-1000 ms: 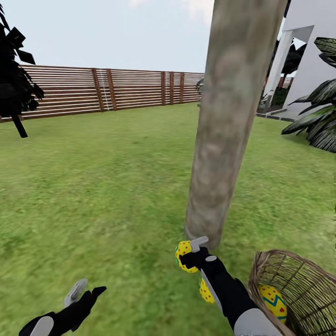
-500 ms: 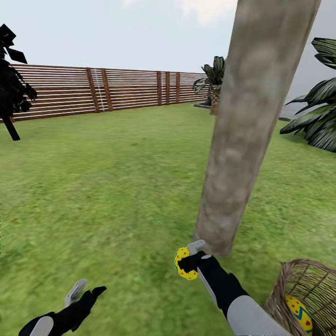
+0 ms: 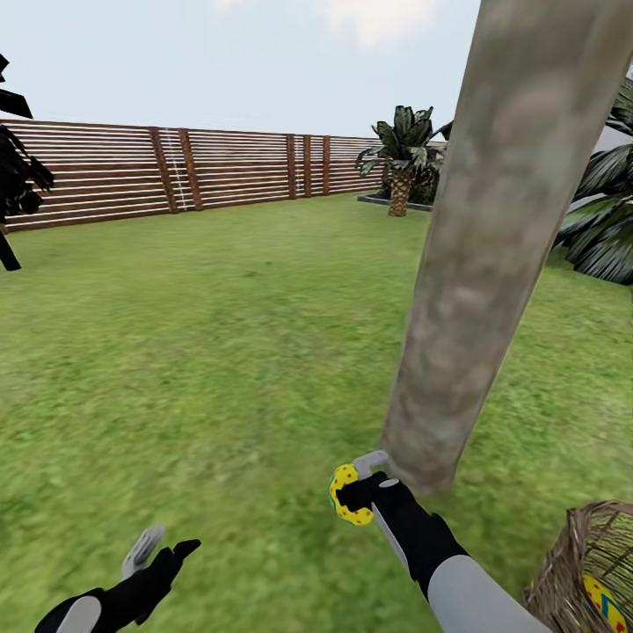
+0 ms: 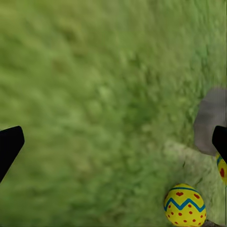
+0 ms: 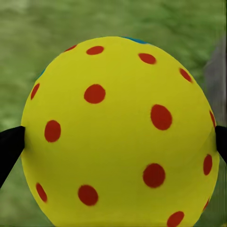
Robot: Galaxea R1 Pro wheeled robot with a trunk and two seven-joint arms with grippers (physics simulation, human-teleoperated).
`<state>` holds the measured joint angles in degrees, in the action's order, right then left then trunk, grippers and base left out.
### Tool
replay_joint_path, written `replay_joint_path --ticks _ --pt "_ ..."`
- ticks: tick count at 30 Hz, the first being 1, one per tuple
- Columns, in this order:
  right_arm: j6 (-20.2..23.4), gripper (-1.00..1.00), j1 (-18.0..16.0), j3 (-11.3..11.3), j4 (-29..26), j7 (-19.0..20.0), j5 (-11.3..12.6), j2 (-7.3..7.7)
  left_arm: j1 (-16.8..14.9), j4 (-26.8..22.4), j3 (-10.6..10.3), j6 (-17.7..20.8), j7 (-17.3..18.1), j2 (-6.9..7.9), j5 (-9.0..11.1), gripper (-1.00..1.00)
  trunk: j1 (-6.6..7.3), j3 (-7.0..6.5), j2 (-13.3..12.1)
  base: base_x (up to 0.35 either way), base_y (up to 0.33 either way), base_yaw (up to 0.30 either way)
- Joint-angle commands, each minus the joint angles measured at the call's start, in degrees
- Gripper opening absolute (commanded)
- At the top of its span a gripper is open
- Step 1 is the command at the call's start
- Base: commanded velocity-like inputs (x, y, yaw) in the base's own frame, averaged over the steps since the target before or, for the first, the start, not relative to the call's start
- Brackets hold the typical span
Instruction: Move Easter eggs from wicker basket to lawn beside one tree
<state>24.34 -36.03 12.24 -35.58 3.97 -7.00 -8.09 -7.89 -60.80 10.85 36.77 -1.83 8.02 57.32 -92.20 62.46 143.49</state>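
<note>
My right gripper (image 3: pixel 360 482) is shut on one Easter egg (image 3: pixel 341 480), yellow with red dots, low over the lawn (image 3: pixel 220 352) at the foot of the tree (image 3: pixel 475 264). Up close, this egg (image 5: pixel 120 132) sits between both fingertips. Another egg (image 4: pixel 185 205) lies on the grass close to the grey trunk base (image 4: pixel 210 120). The wicker basket (image 3: pixel 571 571) shows in the head view's lower right corner with an egg (image 3: pixel 605 602) inside it. My left gripper (image 3: pixel 167 545) hangs open and empty over bare grass at lower left.
A brown slat fence (image 3: pixel 176 171) rings the garden at the back. A small palm (image 3: pixel 403 154) stands far off, dark leafy plants (image 3: pixel 607 237) grow behind the trunk, and a dark thin tree (image 3: pixel 13 176) is at the far left. Open grass spreads to the left.
The head view has swung, so the tree and basket sit further right in the picture. My right gripper still holds its egg at the trunk's foot. The left arm looks unmoved.
</note>
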Motion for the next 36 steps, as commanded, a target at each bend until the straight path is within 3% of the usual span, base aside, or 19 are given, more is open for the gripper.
replay_joint_path --ticks 1,6,12,17,22,34,36 --pt "0.35 -1.00 -0.06 -0.05 -0.10 -0.41 -0.50 0.00 -0.02 -0.30 0.23 0.51 -0.10 0.00 0.57 1.00 0.01 0.05 0.02 0.017 0.024 -0.016" --pt "0.27 -1.00 -0.17 -0.09 -0.10 -2.72 -0.31 0.00 -0.02 -4.89 0.06 1.81 0.16 0.07 0.84 1.00 -0.07 0.72 0.06 0.005 0.007 -0.005" --pt "0.13 -1.00 -1.47 -0.14 0.18 -3.00 -0.30 0.05 -0.02 -6.88 -0.02 2.23 0.16 0.11 0.78 1.00 -0.22 2.05 0.14 0.000 0.000 0.000" --pt "-1.91 -1.00 -2.37 -0.20 1.12 -3.19 -0.36 0.09 -0.02 -7.20 -0.04 2.25 0.16 0.07 0.77 1.00 -0.35 3.15 0.21 0.000 0.000 0.000" --pt "-5.83 -1.00 -4.39 -0.19 5.95 -6.77 -0.29 0.05 -0.02 -7.23 -0.04 2.25 0.16 0.07 0.77 1.00 -0.48 4.26 0.27 0.000 0.000 0.000" --pt "-5.88 -1.00 -4.68 -0.11 6.57 -7.14 -0.30 0.00 0.01 -7.39 -0.04 2.28 0.20 0.07 0.79 1.00 -0.79 6.92 0.44 0.000 0.000 0.000" --pt "-6.04 -1.00 -4.70 -0.11 6.58 -7.35 -0.25 0.00 0.05 -7.75 -0.04 3.66 0.23 0.02 0.80 1.00 -0.84 7.36 0.46 0.000 0.000 -0.058"
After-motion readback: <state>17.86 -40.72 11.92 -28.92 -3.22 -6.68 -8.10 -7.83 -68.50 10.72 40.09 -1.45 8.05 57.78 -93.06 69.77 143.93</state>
